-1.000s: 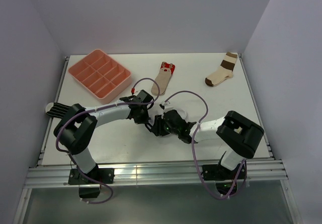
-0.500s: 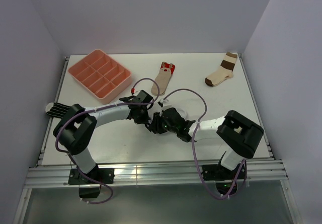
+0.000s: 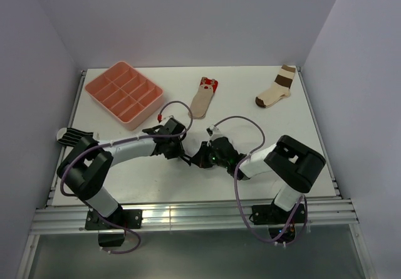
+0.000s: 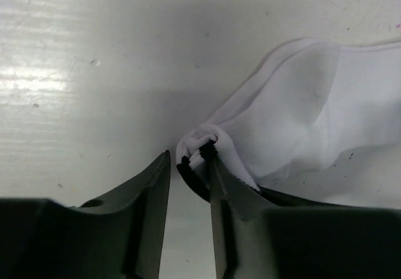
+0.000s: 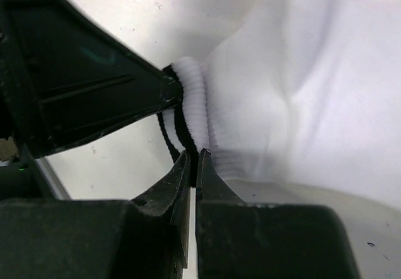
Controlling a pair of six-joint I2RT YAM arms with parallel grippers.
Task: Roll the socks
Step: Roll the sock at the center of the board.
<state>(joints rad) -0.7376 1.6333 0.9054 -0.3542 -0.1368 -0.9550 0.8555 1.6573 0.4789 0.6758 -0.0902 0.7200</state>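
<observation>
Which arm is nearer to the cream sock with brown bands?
Right. The right arm bends on the same side of the table as the cream sock; the left arm spans the opposite half.

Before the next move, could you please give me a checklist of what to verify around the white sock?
1. Right gripper clamped on the white sock at its cuff: ok.
2. Left gripper clear of the cuff: cannot tell; jaws apart, cuff at its tips.
3. Sock rolled up: not ok; its body lies spread on the table.
4. Tan sock away from both grippers: ok.
5. Striped sock out of the way at the table's left edge: ok.
</observation>
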